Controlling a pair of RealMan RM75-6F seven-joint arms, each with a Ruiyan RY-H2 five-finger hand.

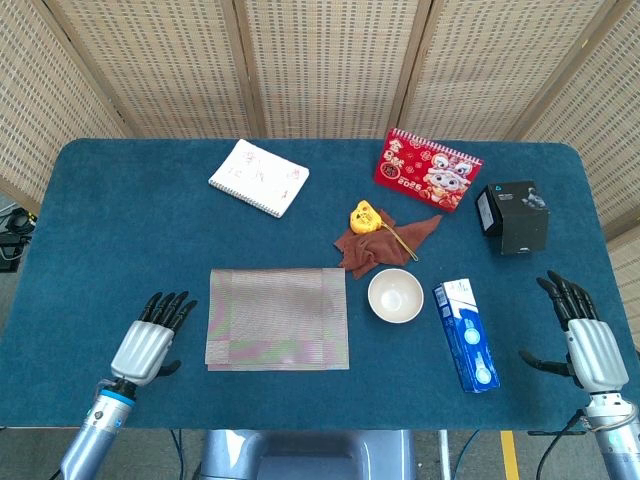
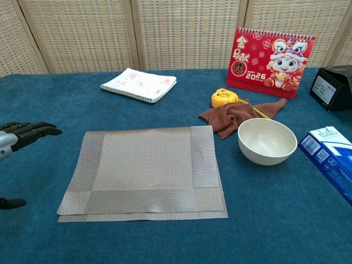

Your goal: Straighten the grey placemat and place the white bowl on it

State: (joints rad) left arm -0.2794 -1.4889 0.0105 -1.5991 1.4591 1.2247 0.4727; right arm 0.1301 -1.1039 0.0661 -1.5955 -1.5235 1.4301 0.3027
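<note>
Landmark: the grey woven rectangular placemat (image 1: 278, 318) lies on the blue felt tabletop (image 1: 120, 230) toward its near edge, folded over on itself (a second layer peeks out along its near and right edges in the chest view), its long axis running left to right.

Left robot hand (image 1: 147, 340): just beside the placemat's left short edge, not touching it, empty with fingers spread and pointing away from the robot.

Right robot hand (image 1: 586, 335): well to the right of the placemat, near the tabletop's right edge, also empty and spread.

Key relation: the placemat lies to the right of the left robot hand, so that hand is much the nearer and looks best placed to straighten it.

White bowl: the round off-white bowl (image 1: 395, 296) stands upright and empty just right of the placemat, apart from it, between the two hands.

Around the placemat: a crumpled brown cloth (image 1: 375, 243) and small yellow toy (image 1: 364, 217) beyond the bowl; a blue and white carton (image 1: 465, 334) right of the bowl, between it and the right robot hand; farther back a spiral notebook (image 1: 259, 177), red desk calendar (image 1: 427, 169) and black box (image 1: 512, 216).

In the way: nothing sits between the left robot hand and the placemat; the carton could hinder a right-hand reach for the bowl.
</note>
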